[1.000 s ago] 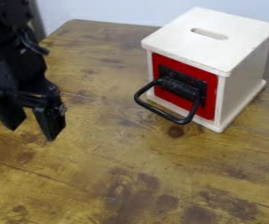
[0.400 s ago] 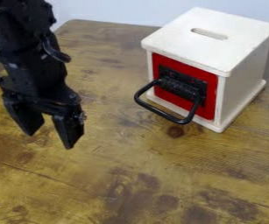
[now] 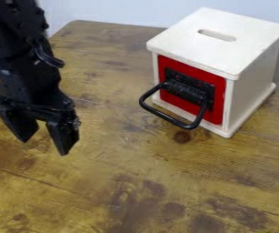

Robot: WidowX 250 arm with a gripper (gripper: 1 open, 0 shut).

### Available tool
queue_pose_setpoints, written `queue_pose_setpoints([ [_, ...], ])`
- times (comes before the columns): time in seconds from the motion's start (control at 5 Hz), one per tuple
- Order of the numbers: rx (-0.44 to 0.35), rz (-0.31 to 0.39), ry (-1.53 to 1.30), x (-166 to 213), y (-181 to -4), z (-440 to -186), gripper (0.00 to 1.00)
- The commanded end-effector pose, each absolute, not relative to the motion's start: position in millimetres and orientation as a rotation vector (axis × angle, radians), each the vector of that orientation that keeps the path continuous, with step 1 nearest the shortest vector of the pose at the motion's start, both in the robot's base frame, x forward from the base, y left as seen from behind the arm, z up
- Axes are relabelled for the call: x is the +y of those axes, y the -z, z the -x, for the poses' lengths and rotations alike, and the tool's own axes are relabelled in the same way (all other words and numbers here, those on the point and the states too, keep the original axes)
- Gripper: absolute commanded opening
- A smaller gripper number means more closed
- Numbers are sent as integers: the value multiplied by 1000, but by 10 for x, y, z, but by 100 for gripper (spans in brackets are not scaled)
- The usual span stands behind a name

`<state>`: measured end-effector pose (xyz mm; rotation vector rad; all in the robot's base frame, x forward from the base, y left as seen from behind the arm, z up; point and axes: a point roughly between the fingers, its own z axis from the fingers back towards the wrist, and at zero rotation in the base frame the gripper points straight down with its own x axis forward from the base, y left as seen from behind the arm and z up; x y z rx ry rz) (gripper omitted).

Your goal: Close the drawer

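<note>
The drawer point(image 3: 188, 88) has a red front with a black centre fitting, set in a pale wooden cube box point(image 3: 221, 45) at the upper right. Its black looped wire handle point(image 3: 168, 110) sticks out forward above the table. The red front sits about level with the box's face. My gripper point(image 3: 41, 132) is black, at the left, well clear of the drawer. Its two fingers point(image 3: 65, 135) point down and stand apart, open and empty.
The worn wooden table point(image 3: 154, 182) runs across the view, with its back edge near the top. The box has a slot point(image 3: 217, 35) in its top. A dark knot point(image 3: 182, 138) marks the wood just in front of the box.
My gripper moved right and down in the picture from its place a second ago, then drifted slightly back left. The drawer and handle have not moved.
</note>
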<state>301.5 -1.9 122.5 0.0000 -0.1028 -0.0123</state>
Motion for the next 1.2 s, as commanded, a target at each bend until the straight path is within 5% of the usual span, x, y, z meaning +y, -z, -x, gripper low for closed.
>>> queue_pose_setpoints([
  [0.0, -166, -6, -13, 49, -1464, -3030, 100],
  [0.4, -181, -4, -10, -27, -1601, -3055, 100],
  [1.0, -149, -1, 40, -88, -1439, -3058, 100],
])
